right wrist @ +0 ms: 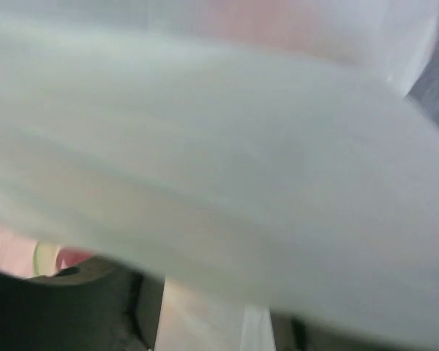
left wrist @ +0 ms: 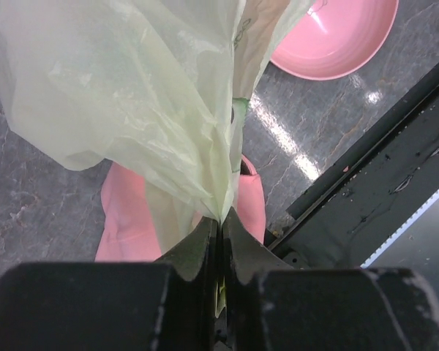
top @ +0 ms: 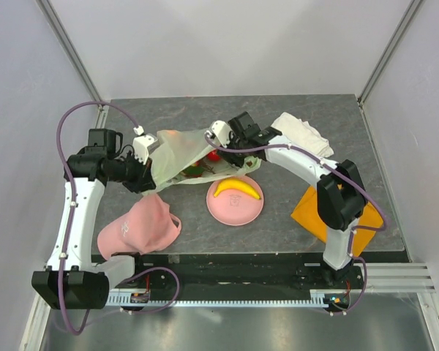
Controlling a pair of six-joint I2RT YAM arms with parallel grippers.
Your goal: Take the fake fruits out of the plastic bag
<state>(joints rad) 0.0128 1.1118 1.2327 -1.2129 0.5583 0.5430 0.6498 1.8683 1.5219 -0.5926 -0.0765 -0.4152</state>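
My end effector sits at the bottom of the view, its two dark fingers pressed together on a pinched fold of the plastic bag. From that pinch the pale yellow-green film fans upward, crinkled and translucent, filling the upper left. Behind the bag, just past my fingertips, a pink item lies on the grey marbled surface. At the top right a pink plate shows part of its rim and hollow. A black edge strip runs diagonally down the right.

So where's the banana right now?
In the top view, the banana lies on the pink plate, right of the pink cap and just in front of the plastic bag.
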